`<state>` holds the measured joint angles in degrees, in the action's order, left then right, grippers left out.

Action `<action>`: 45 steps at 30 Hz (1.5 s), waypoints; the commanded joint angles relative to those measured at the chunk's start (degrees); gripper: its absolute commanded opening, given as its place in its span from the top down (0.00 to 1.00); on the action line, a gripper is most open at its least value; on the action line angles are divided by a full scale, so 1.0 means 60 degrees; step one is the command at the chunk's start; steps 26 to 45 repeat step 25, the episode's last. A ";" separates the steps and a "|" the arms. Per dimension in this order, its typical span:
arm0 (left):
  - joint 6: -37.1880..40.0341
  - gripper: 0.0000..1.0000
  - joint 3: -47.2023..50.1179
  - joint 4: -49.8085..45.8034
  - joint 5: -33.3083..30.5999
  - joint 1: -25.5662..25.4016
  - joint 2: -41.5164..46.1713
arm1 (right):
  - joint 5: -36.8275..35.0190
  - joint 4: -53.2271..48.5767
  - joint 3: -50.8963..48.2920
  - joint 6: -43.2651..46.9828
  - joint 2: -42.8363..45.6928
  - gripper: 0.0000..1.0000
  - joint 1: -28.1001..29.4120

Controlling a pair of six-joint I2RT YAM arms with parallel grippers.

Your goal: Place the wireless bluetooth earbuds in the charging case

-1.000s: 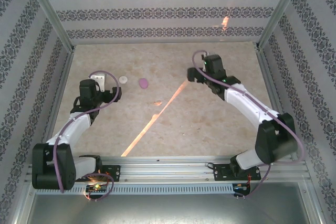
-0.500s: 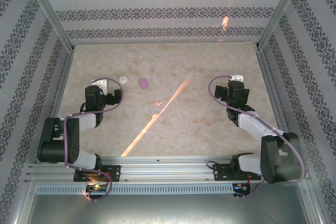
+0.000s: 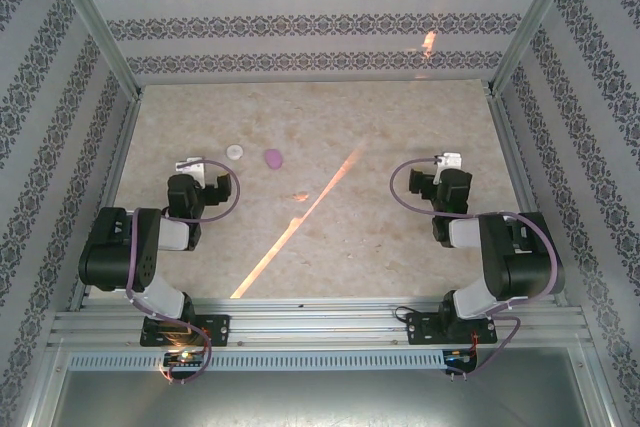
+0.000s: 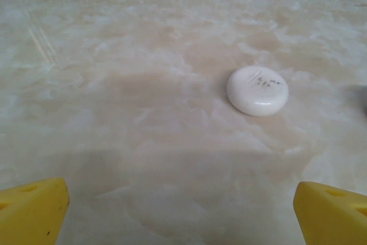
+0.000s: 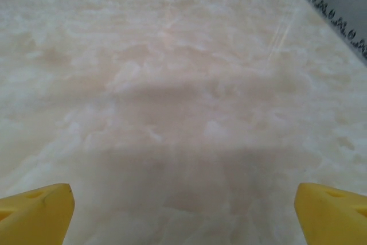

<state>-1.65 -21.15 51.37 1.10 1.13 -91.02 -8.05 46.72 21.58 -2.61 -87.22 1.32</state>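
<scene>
Left gripper (image 4: 182,209) stands spread wide and pinches nothing, and the right gripper (image 5: 183,210) is equally spread over the bare marbled table (image 5: 183,84). Ahead of the left fingers lies a white disc (image 4: 257,90) with grey scratches on its top (too fine to read from overhead). From above, the charging case (image 3: 273,158) lies beside the disc, well apart from both grippers, its contents too small to tell. No earbuds can be seen outside it
</scene>
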 commanded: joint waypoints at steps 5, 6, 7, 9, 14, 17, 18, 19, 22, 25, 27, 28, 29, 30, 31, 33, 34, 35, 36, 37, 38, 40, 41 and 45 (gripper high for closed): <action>0.0216 0.00 -0.0167 0.0405 -0.0645 -0.0246 0.0024 | 0.0365 0.0796 0.0020 0.0051 0.0138 0.02 0.0014; 0.0216 0.00 -0.0153 0.0422 -0.0638 -0.0244 0.0024 | 0.0374 0.0822 0.0007 0.0054 0.0141 0.02 0.0014; 0.0216 0.00 -0.0152 0.0430 -0.0623 -0.0246 0.0017 | 0.0363 0.0896 -0.0007 0.0048 0.0113 0.02 0.0007; 0.0231 0.00 -0.0138 0.0464 -0.0613 -0.0242 0.0019 | 0.0366 0.0838 0.0006 0.0050 0.0136 0.02 0.0014; 0.0282 0.00 -0.0160 0.0429 -0.0495 -0.0246 0.0026 | 0.0365 0.0856 0.0006 0.0050 0.0117 0.02 0.0014; 0.0393 0.00 -0.0182 0.0364 -0.0184 -0.0246 0.0039 | 0.0365 0.0758 0.0077 0.0069 0.0091 0.02 0.0030; 0.0393 0.00 -0.0182 0.0375 -0.0184 -0.0246 0.0021 | 0.0355 0.0726 0.0090 0.0081 0.0084 0.02 0.0039; 0.0398 0.00 -0.0181 0.0359 -0.0184 -0.0242 0.0037 | 0.0349 0.0724 0.0094 0.0069 0.0070 0.02 0.0031; 0.0390 0.00 -0.0181 0.0362 -0.0183 -0.0246 0.0039 | 0.0400 0.0724 0.0094 0.0057 0.0070 0.02 0.0015; 0.0392 0.00 -0.0182 0.0358 -0.0168 -0.0248 0.0033 | 0.0415 0.0803 0.0036 0.0068 0.0112 0.02 0.0013; 0.0392 0.00 -0.0182 0.0358 -0.0168 -0.0248 0.0033 | 0.0415 0.0803 0.0036 0.0068 0.0112 0.02 0.0013; 0.0392 0.00 -0.0182 0.0358 -0.0168 -0.0248 0.0033 | 0.0415 0.0803 0.0036 0.0068 0.0112 0.02 0.0013; 0.0392 0.00 -0.0182 0.0358 -0.0168 -0.0248 0.0033 | 0.0415 0.0803 0.0036 0.0068 0.0112 0.02 0.0013; 0.0392 0.00 -0.0182 0.0358 -0.0168 -0.0248 0.0033 | 0.0415 0.0803 0.0036 0.0068 0.0112 0.02 0.0013; 0.0392 0.00 -0.0182 0.0358 -0.0168 -0.0248 0.0033 | 0.0415 0.0803 0.0036 0.0068 0.0112 0.02 0.0013; 0.0392 0.00 -0.0182 0.0358 -0.0168 -0.0248 0.0033 | 0.0415 0.0803 0.0036 0.0068 0.0112 0.02 0.0013; 0.0392 0.00 -0.0182 0.0358 -0.0168 -0.0248 0.0033 | 0.0415 0.0803 0.0036 0.0068 0.0112 0.02 0.0013; 0.0392 0.00 -0.0182 0.0358 -0.0168 -0.0248 0.0033 | 0.0415 0.0803 0.0036 0.0068 0.0112 0.02 0.0013; 0.0392 0.00 -0.0182 0.0358 -0.0168 -0.0248 0.0033 | 0.0415 0.0803 0.0036 0.0068 0.0112 0.02 0.0013; 0.0392 0.00 -0.0182 0.0358 -0.0168 -0.0248 0.0033 | 0.0415 0.0803 0.0036 0.0068 0.0112 0.02 0.0013; 0.0392 0.00 -0.0182 0.0358 -0.0168 -0.0248 0.0033 | 0.0415 0.0803 0.0036 0.0068 0.0112 0.02 0.0013; 0.0392 0.00 -0.0182 0.0358 -0.0168 -0.0248 0.0033 | 0.0415 0.0803 0.0036 0.0068 0.0112 0.02 0.0013; 0.0392 0.00 -0.0182 0.0358 -0.0168 -0.0248 0.0033 | 0.0415 0.0803 0.0036 0.0068 0.0112 0.02 0.0013; 0.0392 0.00 -0.0182 0.0358 -0.0168 -0.0248 0.0033 | 0.0415 0.0803 0.0036 0.0068 0.0112 0.02 0.0013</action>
